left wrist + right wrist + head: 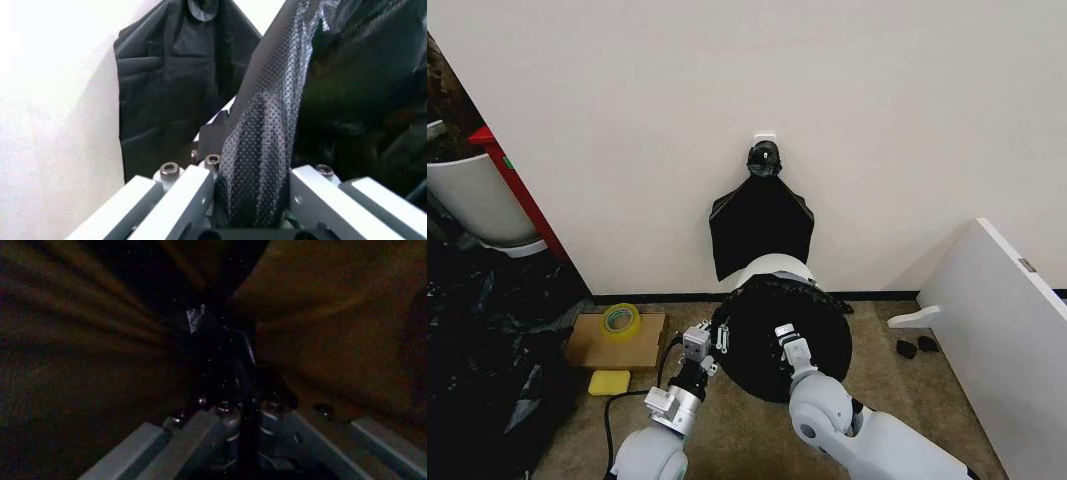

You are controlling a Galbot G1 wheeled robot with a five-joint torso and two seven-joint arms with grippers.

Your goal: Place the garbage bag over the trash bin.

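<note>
Head view is showing you the bin [772,268] standing on the floor against the wall, with the bag [779,335] stretched black across its mouth and down its near side; only a strip of cream rim is peeking out at the back. What is lying inside the bin is hidden by the plastic. Just behind it, a bundle [761,228] of black bags is hanging from a wall hook.

Your left claw [710,343] is reaching in from below at the bag's left edge, the arm angling up and forward. In the left wrist view the left claw [257,200] is pinching a dimpled fold of the bag between its pads, with the hanging bundle [167,90] showing beyond.

Your right claw [783,340] is pressing onto the middle of the bag, elbow bent low in front of the bin. In the right wrist view the right claw [237,415] is sitting nearly closed on a gathered pleat of dark plastic.

On the floor to the left, a tape roll [621,319] is resting on a cardboard sheet [617,340], with a yellow sponge [609,381] just in front.
</note>
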